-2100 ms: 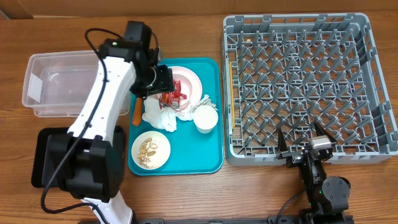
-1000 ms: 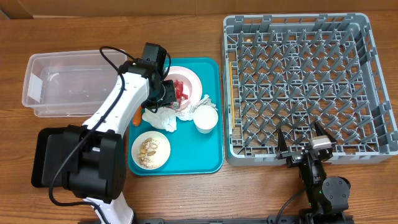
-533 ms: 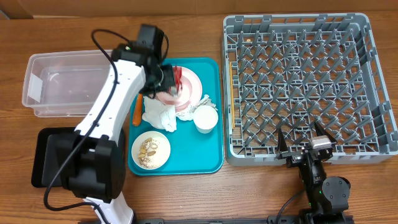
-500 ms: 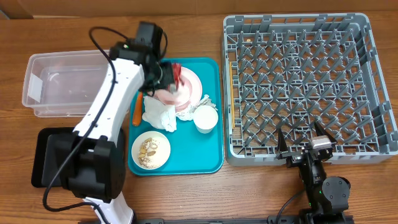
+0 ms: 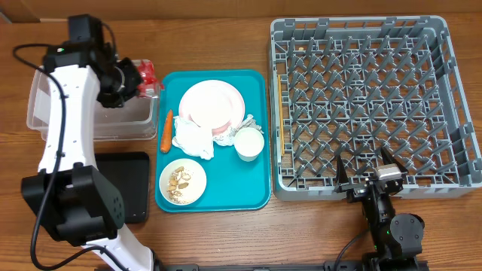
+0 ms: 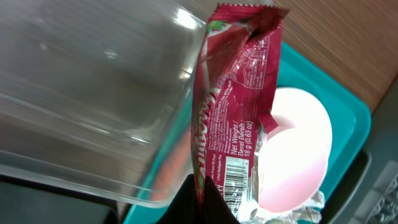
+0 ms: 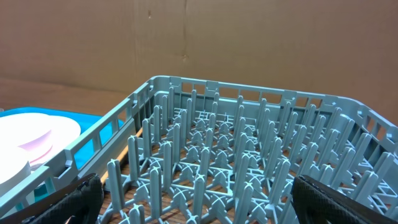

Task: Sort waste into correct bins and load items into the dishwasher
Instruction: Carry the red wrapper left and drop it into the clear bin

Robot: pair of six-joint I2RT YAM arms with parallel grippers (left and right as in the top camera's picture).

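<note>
My left gripper [image 5: 134, 79] is shut on a red snack wrapper [image 5: 148, 74], which hangs over the right end of the clear plastic bin [image 5: 68, 105]. In the left wrist view the wrapper [image 6: 233, 112] is pinched at its lower edge between the black fingertips [image 6: 214, 202], above the bin's wall [image 6: 93, 93]. On the teal tray [image 5: 256, 192] sit a pink plate [image 5: 211, 102], a crumpled napkin [image 5: 192, 139], a white cup [image 5: 248, 143], a small plate of nuts [image 5: 183, 181] and a carrot [image 5: 166, 129]. My right gripper [image 5: 367, 177] stands open at the front edge of the grey dish rack [image 5: 361, 98].
A black bin [image 5: 128, 188] lies in front of the clear bin, left of the tray. The rack's upright pegs [image 7: 249, 168] fill the right wrist view between its fingers. A cardboard wall runs along the back of the table.
My left gripper has lifted the red wrapper off the pink plate and carried it left, to above the clear bin. The right arm has not moved.
</note>
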